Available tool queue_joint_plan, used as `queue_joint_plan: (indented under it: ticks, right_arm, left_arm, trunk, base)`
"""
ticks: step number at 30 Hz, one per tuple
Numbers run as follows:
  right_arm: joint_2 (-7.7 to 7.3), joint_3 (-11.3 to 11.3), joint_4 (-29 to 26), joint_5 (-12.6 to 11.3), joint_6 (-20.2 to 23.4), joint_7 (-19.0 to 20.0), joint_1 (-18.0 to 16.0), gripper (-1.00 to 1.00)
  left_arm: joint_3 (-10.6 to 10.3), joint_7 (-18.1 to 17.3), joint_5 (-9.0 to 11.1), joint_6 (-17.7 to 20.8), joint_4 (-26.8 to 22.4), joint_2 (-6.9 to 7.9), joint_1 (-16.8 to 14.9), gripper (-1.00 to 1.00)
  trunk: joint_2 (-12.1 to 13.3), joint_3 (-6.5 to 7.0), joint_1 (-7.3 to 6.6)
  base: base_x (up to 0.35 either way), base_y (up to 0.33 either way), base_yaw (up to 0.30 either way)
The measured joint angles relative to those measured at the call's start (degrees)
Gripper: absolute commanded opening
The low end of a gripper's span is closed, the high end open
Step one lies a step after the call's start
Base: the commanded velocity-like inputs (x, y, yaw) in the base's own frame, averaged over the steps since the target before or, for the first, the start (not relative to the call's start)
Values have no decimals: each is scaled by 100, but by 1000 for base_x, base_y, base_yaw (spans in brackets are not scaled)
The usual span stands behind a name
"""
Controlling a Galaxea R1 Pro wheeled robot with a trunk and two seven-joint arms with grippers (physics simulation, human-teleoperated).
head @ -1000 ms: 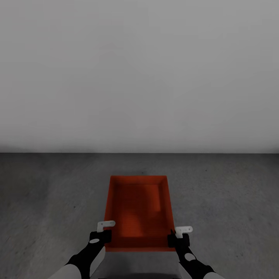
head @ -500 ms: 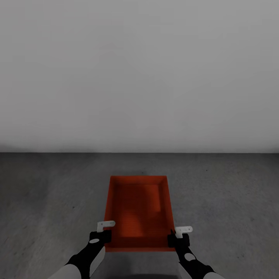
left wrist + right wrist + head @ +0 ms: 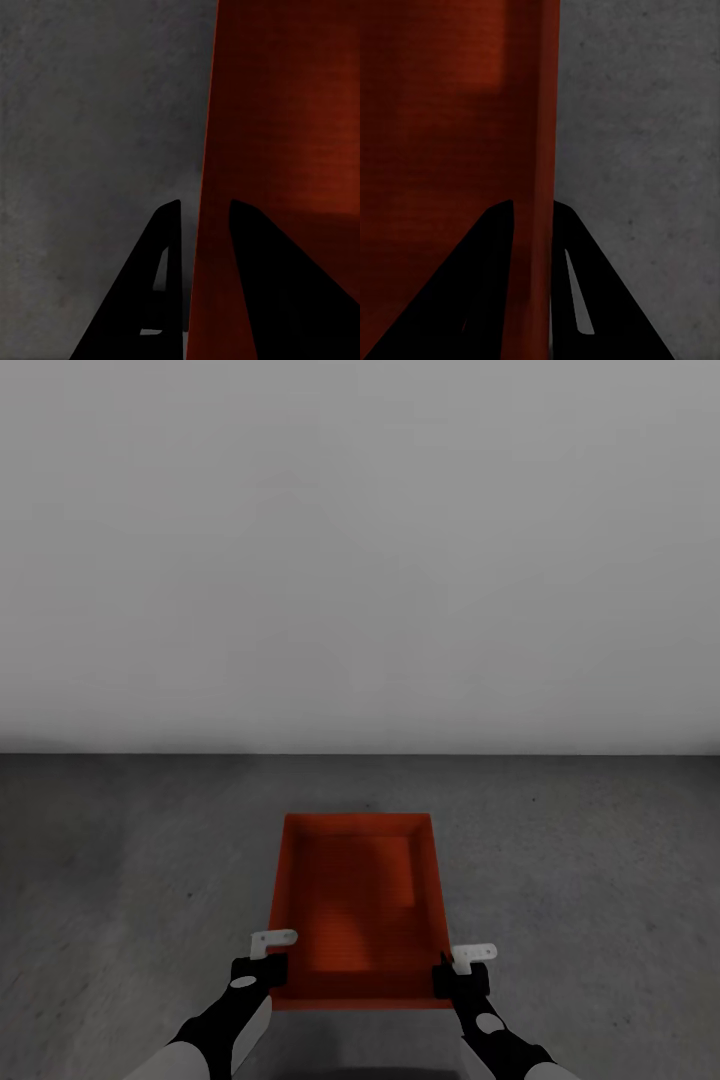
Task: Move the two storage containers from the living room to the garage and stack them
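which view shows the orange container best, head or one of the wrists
The head view: the whole storage container shows there, open top and inside, over the grey floor, with the left gripper and right gripper at its side walls. Each wrist view shows just one wall between that gripper's fingers.

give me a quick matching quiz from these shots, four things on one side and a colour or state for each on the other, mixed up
Things:
1. storage container
2. floor
3. wall
4. left gripper

Descriptions:
a. plain pale grey-white, straight ahead
b. red-orange, open top, nothing inside
c. one finger on each side of the container's side wall
d. dark grey, mottled

Pairs: 1-b, 2-d, 3-a, 4-c
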Motion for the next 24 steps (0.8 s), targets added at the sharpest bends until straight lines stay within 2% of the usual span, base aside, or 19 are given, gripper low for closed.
queue_joint_plan:
  ticks: [2, 11, 22, 24]
  right_arm:
    - [0, 1, 0, -1, -1, 0, 0, -100]
    - [0, 1, 0, -2, 3, 0, 0, -100]
    - [0, 1, 2, -3, -2, -1, 0, -100]
    - [1, 0, 2, -2, 6, 0, 0, -100]
  left_arm:
    - [2, 0, -3, 0, 0, 0, 0, -100]
    - [7, -1, -8, 1, 1, -1, 0, -100]
    - [7, -2, -9, 0, 0, -1, 0, -100]
    - [3, 0, -4, 5, 1, 0, 0, -100]
  trunk:
    - [0, 0, 0]
    - [-360, -161, 197]
    - [-361, -162, 198]
    - [-440, -197, 241]
  base:
    - [0, 0, 0]
    - [0, 0, 0]
    - [0, 0, 0]
    - [0, 0, 0]
